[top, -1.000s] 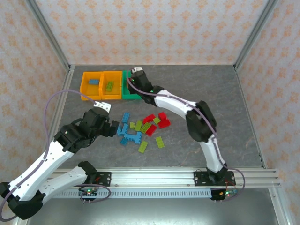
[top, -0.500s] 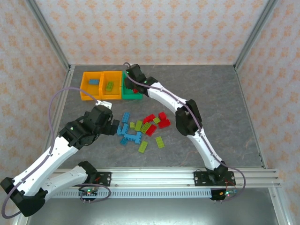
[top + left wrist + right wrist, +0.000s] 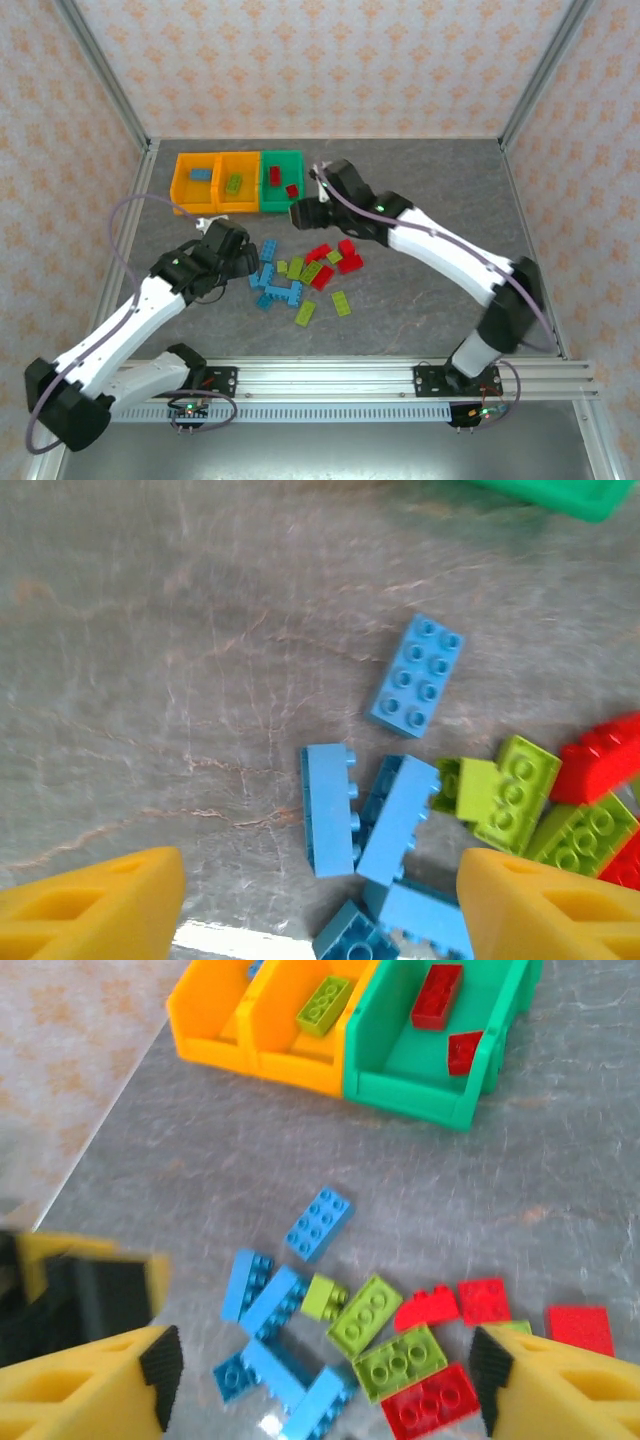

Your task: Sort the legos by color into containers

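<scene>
Withdrawn from green bin, right claw is held open and empty; left claw is poised open, empty, over blue bricks for pickup.

Left arm: up from the lower-left corner of the top view, slanting right toward mid-frame, elbow bent. At its tip, left gripper, aimed right. From its wrist camera, yellow fingers wide apart in the two bottom corners.

Right arm: up from the lower right, then a long sweep up-left. At its end, right gripper, just left of centre in the upper half, fingers likewise spread to the bottom corners.
</scene>
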Motion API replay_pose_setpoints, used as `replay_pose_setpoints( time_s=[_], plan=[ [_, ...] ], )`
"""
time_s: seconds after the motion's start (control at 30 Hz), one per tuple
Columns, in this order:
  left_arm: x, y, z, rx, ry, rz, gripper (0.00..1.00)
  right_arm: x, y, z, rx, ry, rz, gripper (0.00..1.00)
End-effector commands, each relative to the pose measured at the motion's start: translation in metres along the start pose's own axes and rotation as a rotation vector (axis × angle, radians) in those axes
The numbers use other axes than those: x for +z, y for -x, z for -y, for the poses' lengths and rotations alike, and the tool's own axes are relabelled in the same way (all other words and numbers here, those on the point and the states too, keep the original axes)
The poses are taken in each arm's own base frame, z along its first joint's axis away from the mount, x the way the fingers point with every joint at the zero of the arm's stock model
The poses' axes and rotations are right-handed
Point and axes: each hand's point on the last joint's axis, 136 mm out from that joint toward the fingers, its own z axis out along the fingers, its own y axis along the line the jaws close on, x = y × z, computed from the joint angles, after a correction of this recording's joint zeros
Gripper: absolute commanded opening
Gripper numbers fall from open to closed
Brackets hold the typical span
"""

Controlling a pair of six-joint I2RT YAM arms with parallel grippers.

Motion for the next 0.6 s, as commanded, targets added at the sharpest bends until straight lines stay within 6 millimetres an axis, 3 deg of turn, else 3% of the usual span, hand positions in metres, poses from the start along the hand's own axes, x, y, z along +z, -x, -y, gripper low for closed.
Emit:
replay_pose_setpoints(
  time_s=[0.0,0.2,0.57],
  plan=[
    [0.023,0.003,0.020,-0.088,-0.065,-0.033,0.69,-0.003,-0.049,0.015,0.095,0.000,-0.114,0.82],
    [0.064,-0.013,0.017,-0.084,-0.006,-0.121,0.68,-0.021,-0.071,0.027,0.175,-0.019,-0.110,0.85],
    [0.092,-0.040,-0.006,-0.077,0.068,-0.174,0.48,-0.027,-0.054,0.018,0.194,-0.003,-0.087,0.85]
  ],
)
